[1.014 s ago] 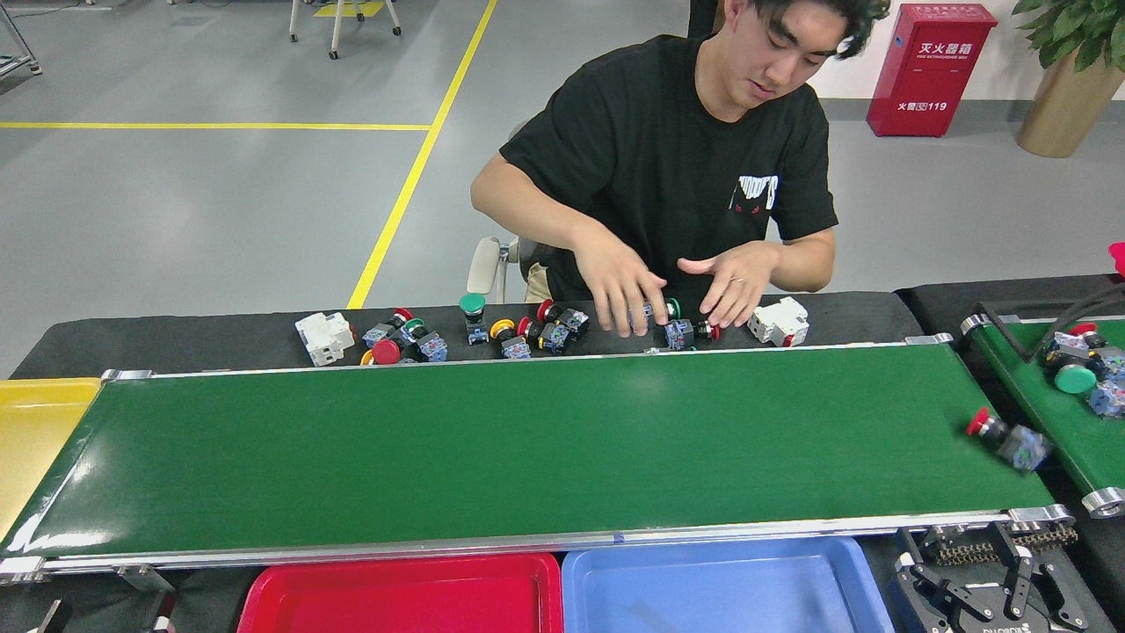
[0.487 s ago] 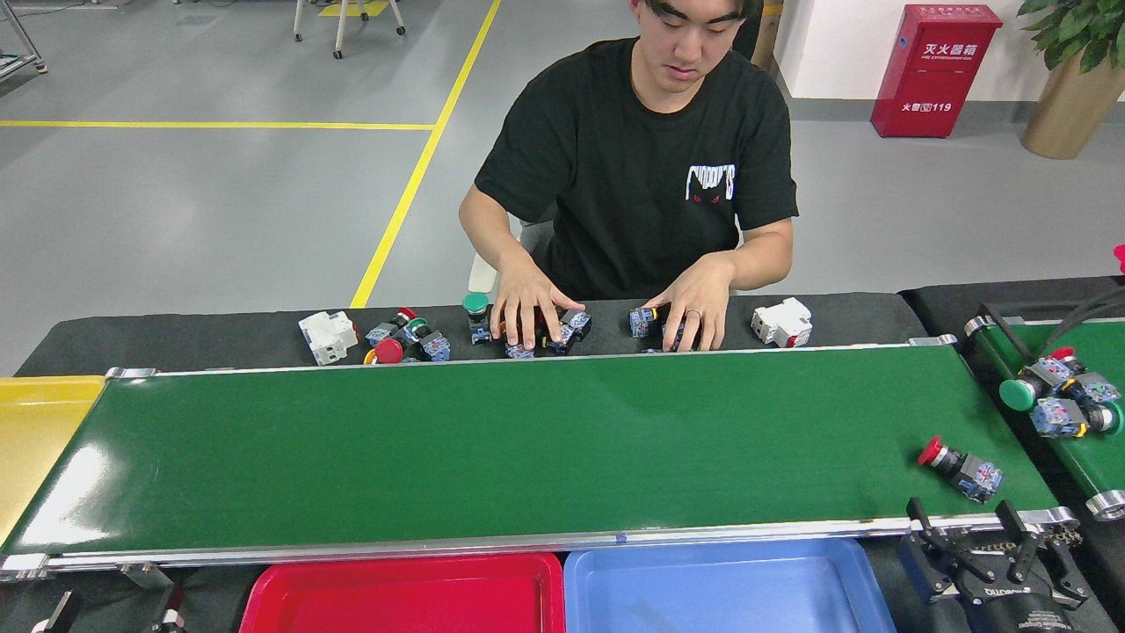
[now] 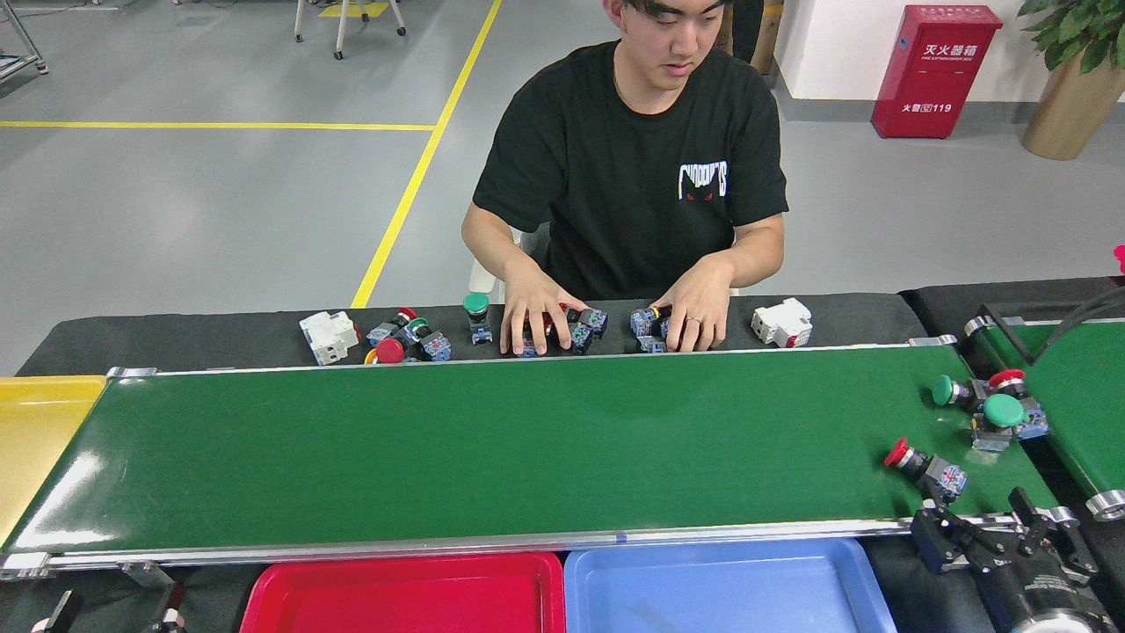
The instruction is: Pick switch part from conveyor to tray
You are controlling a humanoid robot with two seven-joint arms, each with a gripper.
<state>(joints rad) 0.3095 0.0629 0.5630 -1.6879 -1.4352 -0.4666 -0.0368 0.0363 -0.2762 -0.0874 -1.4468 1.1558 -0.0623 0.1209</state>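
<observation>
Stretching across your view, the green conveyor [image 3: 492,440], red tray [image 3: 404,598] and blue tray [image 3: 721,589] below its near rail, your right gripper [image 3: 989,532] empty with jaws spread, left gripper partly seen, red-capped switch part [image 3: 925,469] lying just beyond those fingers.

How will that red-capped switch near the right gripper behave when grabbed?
The red-capped switch lies on its side on the conveyor; its round cap and barrel may let it roll. It looks rigid and small, probably light. The right gripper stands open just below it.
</observation>
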